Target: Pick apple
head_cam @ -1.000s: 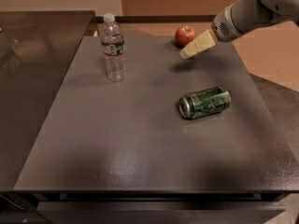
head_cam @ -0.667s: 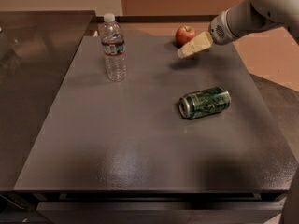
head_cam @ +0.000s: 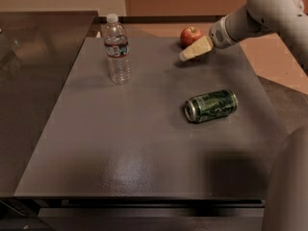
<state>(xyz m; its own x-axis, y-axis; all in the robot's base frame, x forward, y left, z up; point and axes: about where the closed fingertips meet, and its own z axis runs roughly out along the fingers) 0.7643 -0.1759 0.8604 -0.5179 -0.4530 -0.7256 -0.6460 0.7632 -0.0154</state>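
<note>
The apple (head_cam: 191, 35) is small, round and red, and sits near the far edge of the grey table (head_cam: 139, 143). My gripper (head_cam: 186, 56) reaches in from the upper right on a white arm. Its pale fingers (head_cam: 196, 49) point down and left, just in front of and slightly right of the apple, close to it but apart from it. Nothing is held in the gripper.
A clear plastic water bottle (head_cam: 117, 49) stands upright at the far left of the table. A green can (head_cam: 211, 106) lies on its side right of centre. A dark counter (head_cam: 33, 81) adjoins the table on the left. Part of the robot body (head_cam: 288, 186) fills the lower right corner.
The gripper has shifted slightly left and a little farther toward the apple. The apple, bottle and can have not moved.
</note>
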